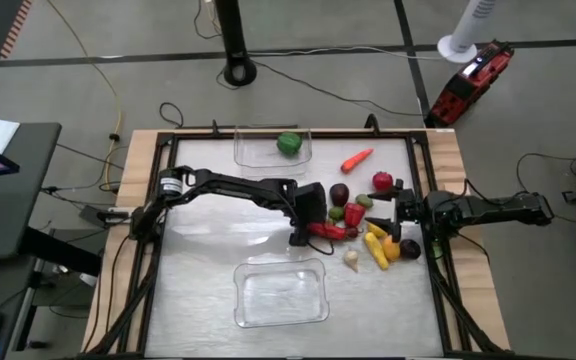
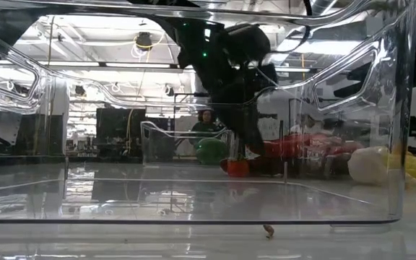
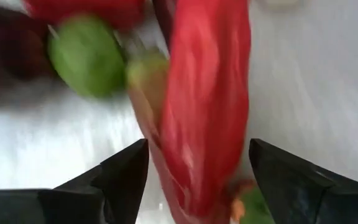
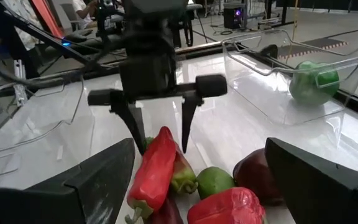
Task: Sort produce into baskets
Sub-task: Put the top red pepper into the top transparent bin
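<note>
The left gripper (image 1: 313, 228) reaches into the produce pile mid-table, its fingers (image 4: 188, 127) spread and pointing down on either side of a long red pepper (image 4: 153, 172). In the left wrist view the pepper (image 3: 207, 106) lies between the two dark fingers, with a gap on each side, so they straddle it without pinching it. Just beside the pepper, on the gripper's far side, sit a lime (image 4: 214, 182), a dark purple piece (image 1: 339, 193) and a red bell pepper (image 4: 229, 207).

The right gripper (image 1: 400, 215) waits at the pile's other edge, facing the left gripper across the produce, its fingers spread wide and holding nothing. Close around it lie a red strawberry-like piece (image 1: 382, 182), yellow pieces (image 1: 376, 248), an orange one (image 1: 392, 251), a dark round one (image 1: 410, 248) and a whitish garlic (image 1: 351, 259).

A carrot (image 1: 357, 158) lies apart from the pile, beyond both grippers toward the far bin (image 1: 253, 152), which holds one green vegetable (image 1: 289, 143). The near bin (image 1: 280, 293) sits on the opposite side of the left gripper and holds no produce.
</note>
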### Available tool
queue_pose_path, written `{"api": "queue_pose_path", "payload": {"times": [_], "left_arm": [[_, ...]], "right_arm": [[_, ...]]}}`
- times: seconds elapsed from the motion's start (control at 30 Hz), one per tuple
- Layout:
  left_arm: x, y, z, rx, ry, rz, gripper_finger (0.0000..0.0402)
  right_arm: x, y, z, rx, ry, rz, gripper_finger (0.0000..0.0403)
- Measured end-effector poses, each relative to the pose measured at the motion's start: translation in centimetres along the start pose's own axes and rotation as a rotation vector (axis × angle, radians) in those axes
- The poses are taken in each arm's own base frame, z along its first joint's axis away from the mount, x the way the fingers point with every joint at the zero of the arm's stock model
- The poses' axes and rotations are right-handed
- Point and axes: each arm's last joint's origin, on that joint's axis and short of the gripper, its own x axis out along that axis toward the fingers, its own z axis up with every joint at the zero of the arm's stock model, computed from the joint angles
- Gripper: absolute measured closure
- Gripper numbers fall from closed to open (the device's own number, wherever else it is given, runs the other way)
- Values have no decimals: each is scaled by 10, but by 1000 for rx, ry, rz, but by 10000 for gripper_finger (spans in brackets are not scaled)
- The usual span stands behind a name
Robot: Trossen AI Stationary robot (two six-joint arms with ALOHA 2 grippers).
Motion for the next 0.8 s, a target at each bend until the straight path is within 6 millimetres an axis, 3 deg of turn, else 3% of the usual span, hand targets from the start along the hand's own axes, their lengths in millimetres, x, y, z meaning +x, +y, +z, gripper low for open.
{"api": "queue_pose_path", "payload": {"times": [0.23, 0.6, 0.8], "left_arm": [[-1, 0, 2, 16, -5, 23, 197], [-3, 1, 2, 47, 13, 61, 345], [-20, 6, 13, 62, 69, 79, 367]], "right_arm": [[0, 0, -1, -2, 6, -7, 17], [0, 0, 0, -18, 2, -8, 17], [0, 0, 1, -28, -13, -12, 17]]}}
